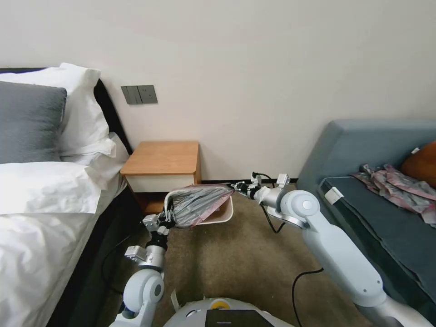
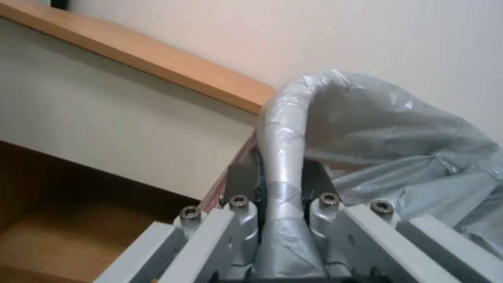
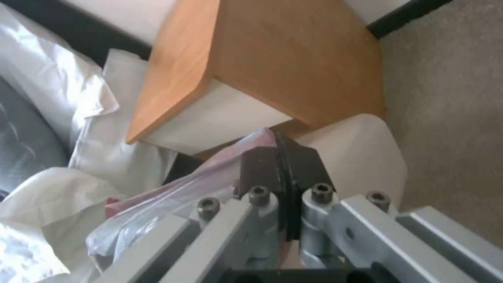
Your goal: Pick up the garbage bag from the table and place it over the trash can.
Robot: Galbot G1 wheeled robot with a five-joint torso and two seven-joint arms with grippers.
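The garbage bag (image 1: 200, 203) is stretched between my two grippers above the trash can (image 1: 222, 214), which stands on the carpet just in front of the table (image 1: 161, 159). My left gripper (image 1: 167, 217) is shut on the bag's left edge, a twisted grey band (image 2: 280, 173) of plastic between its fingers. At the bag's right end, the right gripper (image 1: 235, 186) is shut on the pink rim (image 3: 230, 157). The bin's cream wall (image 3: 356, 157) shows beyond the right fingers. The bag covers most of the bin's opening in the head view.
A bed with white linen and pillows (image 1: 45, 181) lies to the left of the nightstand. A grey sofa (image 1: 381, 190) with a patterned cloth (image 1: 395, 186) stands on the right. A black cable (image 1: 299, 281) runs over the carpet near my right arm.
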